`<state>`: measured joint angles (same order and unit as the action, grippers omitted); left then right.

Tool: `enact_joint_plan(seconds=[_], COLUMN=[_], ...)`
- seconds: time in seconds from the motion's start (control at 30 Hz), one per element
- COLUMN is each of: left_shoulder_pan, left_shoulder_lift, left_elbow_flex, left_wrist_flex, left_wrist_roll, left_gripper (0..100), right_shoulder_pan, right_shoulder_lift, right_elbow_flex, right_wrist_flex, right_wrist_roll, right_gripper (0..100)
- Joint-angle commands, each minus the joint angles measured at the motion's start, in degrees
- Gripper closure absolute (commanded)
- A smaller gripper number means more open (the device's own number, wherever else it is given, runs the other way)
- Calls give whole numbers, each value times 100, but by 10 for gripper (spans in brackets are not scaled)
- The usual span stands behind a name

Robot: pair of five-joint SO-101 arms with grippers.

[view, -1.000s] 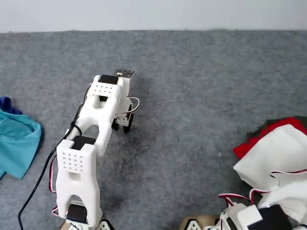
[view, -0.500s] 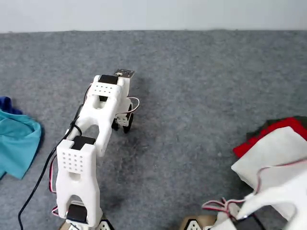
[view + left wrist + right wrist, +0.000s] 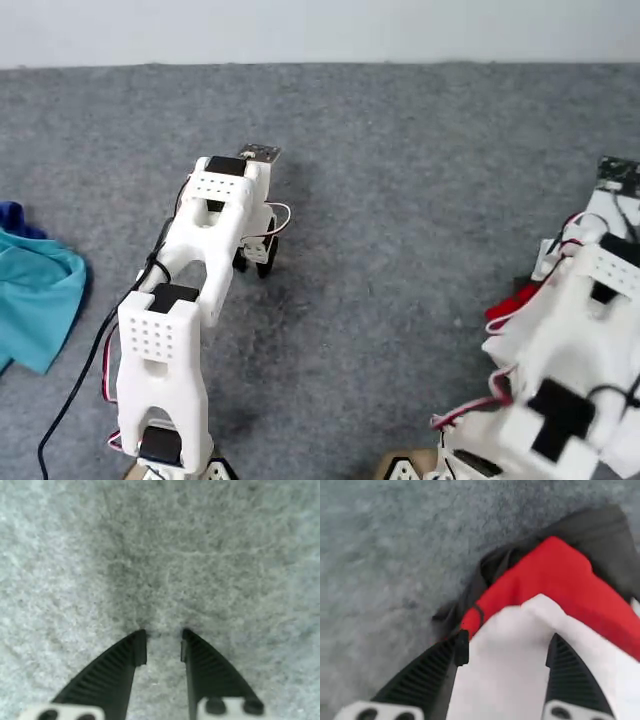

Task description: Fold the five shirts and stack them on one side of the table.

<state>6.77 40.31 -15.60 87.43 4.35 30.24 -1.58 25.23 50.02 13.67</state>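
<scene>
The right wrist view shows the stack at the table's right, mostly hidden behind the arm in the high view. A white shirt lies on a red shirt, which lies on a dark shirt. The right gripper stands partly open over the white one. The left gripper, with ribbed fingers narrowly parted and empty, is over fuzzy grey felt. At the left edge a crumpled teal shirt is cut off.

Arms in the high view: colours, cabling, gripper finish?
Left arm and right arm: white plastic shells with perforated panels, black motor blocks, thin red, white and black wires. Left gripper and right gripper: black ribbed fingers on white mounts.
</scene>
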Motion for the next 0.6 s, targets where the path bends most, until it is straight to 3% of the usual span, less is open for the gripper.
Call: enact_joint_plan(seconds=[0.0,0.17,0.43,0.57], left_shoulder_pan=[-114,-114,-114,-264], left_shoulder_lift=[44,44,44,-9], left_elbow_flex=[75,84,84,57], left_wrist_flex=[-53,-53,-53,26], left_wrist_roll=[-44,-44,-44,-44], left_gripper=[882,882,882,882], right_shoulder_pan=[110,127,4,-233], right_shoulder_lift=[602,303,-1692,-2484], right_elbow_flex=[-44,-756,-2127,-2145], right_wrist_flex=[-681,884,3240,4242], right_wrist_roll=[-53,-70,-9,659], right_gripper=[745,745,745,745])
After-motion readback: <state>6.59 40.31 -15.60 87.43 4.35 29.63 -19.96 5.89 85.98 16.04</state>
